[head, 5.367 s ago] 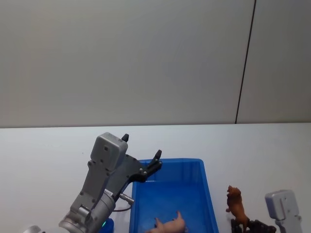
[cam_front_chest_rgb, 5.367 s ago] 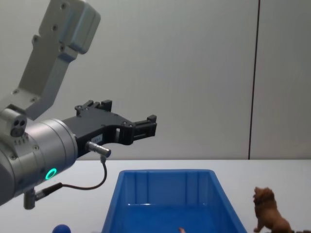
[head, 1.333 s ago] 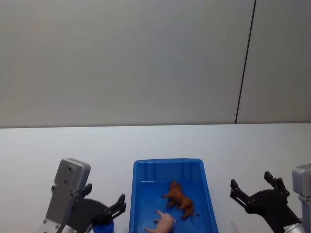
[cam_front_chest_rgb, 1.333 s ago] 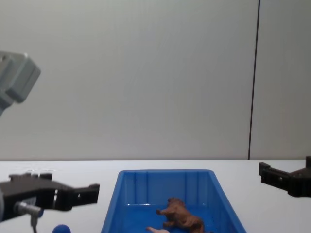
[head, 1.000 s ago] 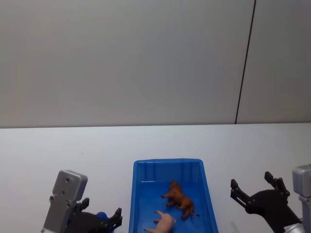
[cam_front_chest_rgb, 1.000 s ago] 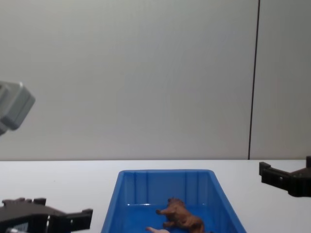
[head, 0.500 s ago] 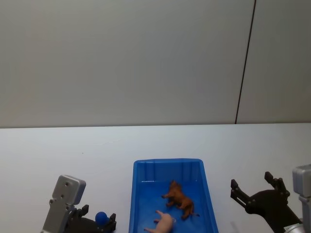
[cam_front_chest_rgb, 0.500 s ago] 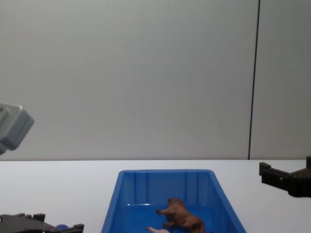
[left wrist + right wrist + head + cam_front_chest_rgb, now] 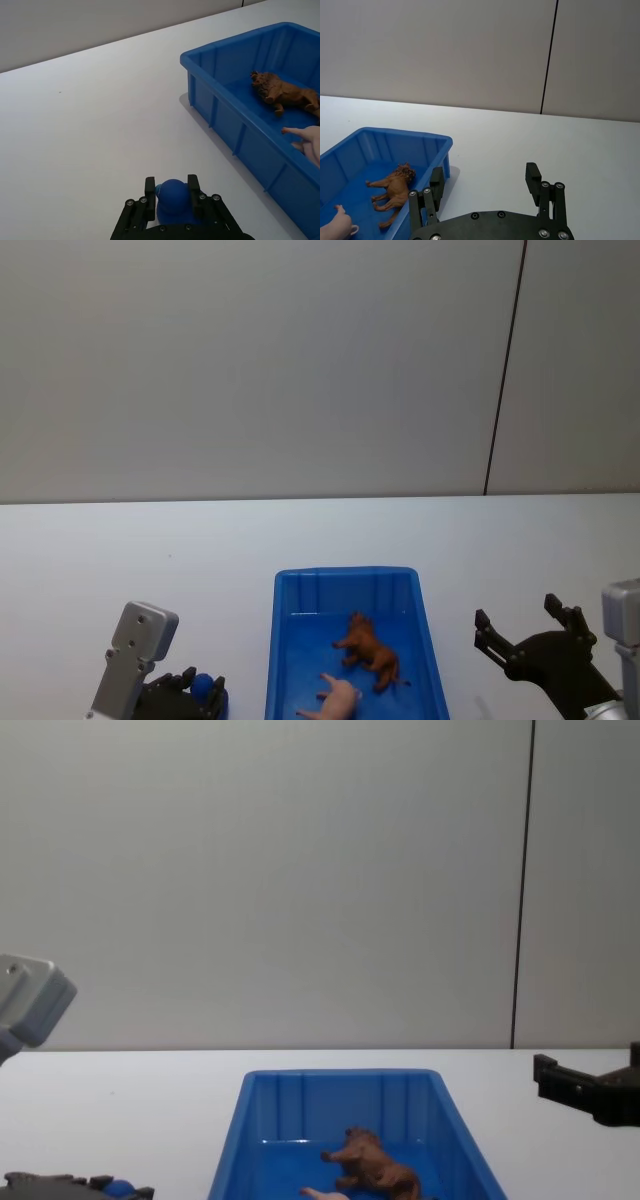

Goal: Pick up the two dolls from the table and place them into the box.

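1. The blue box (image 9: pixel 346 640) is sitting on the white table (image 9: pixel 300 535), centred between the two arms.
2. Both dolls are lying inside the box. The brown doll (image 9: pixel 368 650) is lying on its side on the floor of the box; the pink doll (image 9: pixel 337 702) is lying at the near end of the box, just beside the brown one.
3. The left wrist view is giving the brown doll's shaggy mane (image 9: pixel 264 84); the pink doll (image 9: pixel 309 145) is showing there by one edge, cut off at the frame.
4. The left gripper (image 9: pixel 195 692) is sitting low at the box's left side, apart from its wall. Its fingers are standing a narrow way apart.
5. A small blue ball-like thing (image 9: pixel 172 196) is lying between those fingers (image 9: pixel 149 191) in the left wrist view. I cannot tell whether they are pressing on it.
6. The right gripper (image 9: pixel 527 637) is hanging to the right of the box, well apart from it, fingers spread wide and holding nothing.
7. The right wrist view is showing bare table between those fingers (image 9: pixel 533 180), and the brown doll (image 9: pixel 391 186) in the box beyond.
8. The chest view is showing the box's ribbed far wall (image 9: pixel 340 1102) from the front.
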You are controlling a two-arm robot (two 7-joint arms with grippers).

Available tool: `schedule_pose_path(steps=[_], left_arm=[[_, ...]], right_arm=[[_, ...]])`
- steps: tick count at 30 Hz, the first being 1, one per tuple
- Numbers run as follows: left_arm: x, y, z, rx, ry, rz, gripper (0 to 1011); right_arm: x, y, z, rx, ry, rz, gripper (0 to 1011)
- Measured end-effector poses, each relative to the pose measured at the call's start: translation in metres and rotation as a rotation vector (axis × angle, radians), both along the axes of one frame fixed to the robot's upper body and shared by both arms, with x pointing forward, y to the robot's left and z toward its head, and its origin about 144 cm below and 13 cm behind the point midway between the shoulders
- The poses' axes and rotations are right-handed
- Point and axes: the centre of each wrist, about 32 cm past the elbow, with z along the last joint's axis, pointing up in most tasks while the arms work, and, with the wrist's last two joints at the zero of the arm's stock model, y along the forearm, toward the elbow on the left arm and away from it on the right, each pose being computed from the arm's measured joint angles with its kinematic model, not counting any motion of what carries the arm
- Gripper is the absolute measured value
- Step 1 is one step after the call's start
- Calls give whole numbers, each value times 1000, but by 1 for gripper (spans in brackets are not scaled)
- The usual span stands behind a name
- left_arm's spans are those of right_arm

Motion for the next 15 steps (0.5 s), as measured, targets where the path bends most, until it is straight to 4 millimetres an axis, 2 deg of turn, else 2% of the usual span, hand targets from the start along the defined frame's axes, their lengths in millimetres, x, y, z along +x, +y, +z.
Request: schedule_pose_path(steps=[2,15], left_arm=[[1,0,-1,-1,0,-2,348],[2,-2,4,-1,-49,-22,260]], right_arm=[[0,0,0,0,0,0,1001],[0,0,0,0,0,0,1001]])
